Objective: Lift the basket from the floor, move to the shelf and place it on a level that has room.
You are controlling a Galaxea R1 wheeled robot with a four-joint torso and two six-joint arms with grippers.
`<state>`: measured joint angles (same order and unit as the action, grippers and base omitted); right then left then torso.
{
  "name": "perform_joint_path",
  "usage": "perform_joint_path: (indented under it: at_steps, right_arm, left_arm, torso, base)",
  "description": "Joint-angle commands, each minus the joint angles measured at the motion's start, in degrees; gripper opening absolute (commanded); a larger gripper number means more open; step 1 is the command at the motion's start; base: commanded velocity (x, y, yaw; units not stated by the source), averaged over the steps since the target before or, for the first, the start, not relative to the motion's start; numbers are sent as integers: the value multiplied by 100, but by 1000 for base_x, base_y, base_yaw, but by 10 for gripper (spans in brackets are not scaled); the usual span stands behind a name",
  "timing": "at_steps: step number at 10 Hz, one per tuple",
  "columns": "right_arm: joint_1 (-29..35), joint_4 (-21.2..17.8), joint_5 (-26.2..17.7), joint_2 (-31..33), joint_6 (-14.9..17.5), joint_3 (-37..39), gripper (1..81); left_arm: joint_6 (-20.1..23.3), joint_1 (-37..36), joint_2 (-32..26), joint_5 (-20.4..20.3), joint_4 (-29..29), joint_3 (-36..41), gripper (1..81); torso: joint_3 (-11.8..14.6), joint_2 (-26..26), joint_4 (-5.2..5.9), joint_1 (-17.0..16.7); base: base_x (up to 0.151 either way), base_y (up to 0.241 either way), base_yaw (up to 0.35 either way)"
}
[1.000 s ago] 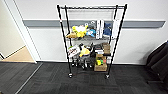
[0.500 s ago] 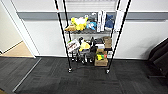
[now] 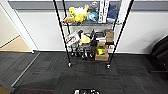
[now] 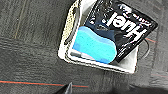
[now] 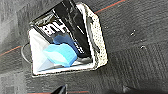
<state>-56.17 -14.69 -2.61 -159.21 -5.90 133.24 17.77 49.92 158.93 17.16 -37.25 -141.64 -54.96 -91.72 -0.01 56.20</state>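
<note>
Basket (image 4: 100, 42) over dark carpet floor (image 4: 32, 37), shelf (image 3: 90, 32) ahead

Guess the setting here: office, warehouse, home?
Probably an office or lab room: dark grey carpet tiles, plain white wall, and a black wire rack cluttered with toys and boxes. A doorway opens onto wooden flooring.

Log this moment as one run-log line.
basket: seen from above, holds black packet, blue sponge | floor: carpet | shelf: ahead, cluttered
</note>
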Motion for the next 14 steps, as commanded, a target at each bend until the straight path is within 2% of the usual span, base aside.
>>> perform_joint_path:
  at_steps: [1, 7, 8, 11, 13, 14]
  right_arm:
    - [620, -122, -337, 62, -16, -63, 811]
    - [918, -122, -574, -105, -25, 34, 811]
    - [945, -157, -574, -114, -16, 34, 811]
    - [1077, -201, -574, -114, -16, 52, 811]
    - [1138, -201, -583, -114, -16, 52, 811]
    - [1173, -201, -583, -105, -16, 52, 811]
  left_arm:
    - [-2, -645, -106, 411, -107, 5, 811]
    - [-2, -856, -124, 551, -89, -22, 811]
    - [-2, -874, -124, 551, -80, -22, 811]
    - [-2, -971, -150, 665, -71, -22, 811]
    - [-2, -1049, -142, 665, -54, -22, 811]
    - [-2, -1094, -142, 674, -45, -30, 811]
  torso:
    - [2, -564, 0, 365]
    - [-50, -1701, 0, 1077]
    - [-433, -1900, 0, 1200]
    - [-821, -2346, 0, 1480]
    - [-1182, -2730, 0, 1720]
    - [-826, -2920, 0, 1840]
  base:
    - [0, 0, 0]
    - [0, 0, 0]
    - [0, 0, 0]
    - [0, 0, 0]
    - [0, 0, 0]
    - [0, 0, 0]
